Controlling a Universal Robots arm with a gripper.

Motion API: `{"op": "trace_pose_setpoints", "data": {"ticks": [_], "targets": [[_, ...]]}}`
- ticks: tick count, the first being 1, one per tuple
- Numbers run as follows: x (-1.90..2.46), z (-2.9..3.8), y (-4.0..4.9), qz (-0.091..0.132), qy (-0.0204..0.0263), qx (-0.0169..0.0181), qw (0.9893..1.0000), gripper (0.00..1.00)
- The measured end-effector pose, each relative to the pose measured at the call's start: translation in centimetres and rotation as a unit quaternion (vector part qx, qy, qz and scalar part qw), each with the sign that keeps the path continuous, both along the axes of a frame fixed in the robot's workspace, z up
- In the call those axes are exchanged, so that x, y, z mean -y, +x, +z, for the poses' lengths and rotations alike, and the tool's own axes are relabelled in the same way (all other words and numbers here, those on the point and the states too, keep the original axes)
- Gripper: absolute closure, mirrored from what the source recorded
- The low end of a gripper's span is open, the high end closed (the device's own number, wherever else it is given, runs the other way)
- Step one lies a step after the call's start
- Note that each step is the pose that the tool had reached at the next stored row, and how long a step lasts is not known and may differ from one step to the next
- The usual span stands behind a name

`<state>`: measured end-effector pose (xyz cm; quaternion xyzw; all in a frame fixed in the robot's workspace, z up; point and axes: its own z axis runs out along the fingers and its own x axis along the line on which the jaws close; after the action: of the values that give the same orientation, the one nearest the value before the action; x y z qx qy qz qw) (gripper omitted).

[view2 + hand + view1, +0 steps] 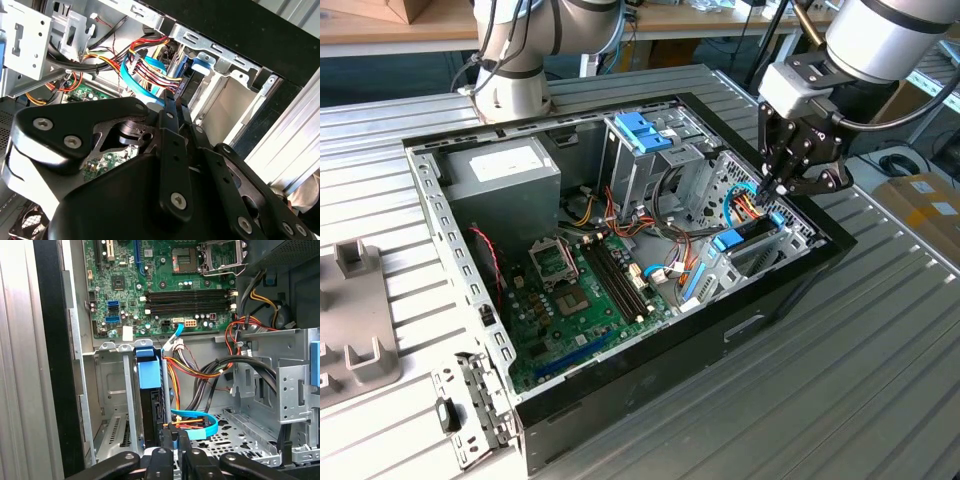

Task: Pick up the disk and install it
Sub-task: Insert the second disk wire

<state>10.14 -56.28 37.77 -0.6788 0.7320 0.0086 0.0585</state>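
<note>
The disk (732,240) stands on edge in a drive bay at the corner of the open computer case on the exterior view's right. Its blue carrier (150,375) tops the black drive body (152,412) in the first wrist view. My gripper (778,190) hangs just above that bay, at the drive's cable end. Its black fingers (170,440) are shut together, their tips against the flat blue data cable (192,417) and the coloured power wires (150,70). I cannot tell whether the tips pinch a connector. The gripper (176,102) carries no disk.
Beside the disk is an empty metal bay (112,400). The case also holds the green motherboard (580,290), a grey power-supply box (505,170) and a metal cage with a blue bracket (645,135). Another arm's base (515,80) stands behind the case. Grey fixtures (355,330) sit on the ribbed table.
</note>
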Motion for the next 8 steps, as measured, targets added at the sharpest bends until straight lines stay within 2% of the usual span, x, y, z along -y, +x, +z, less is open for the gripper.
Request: {"op": "trace_pose_setpoints", "data": {"ticks": [8], "targets": [[0.03,0.00,-0.04,0.000,0.0000,0.0000,1.0000,0.84]]}}
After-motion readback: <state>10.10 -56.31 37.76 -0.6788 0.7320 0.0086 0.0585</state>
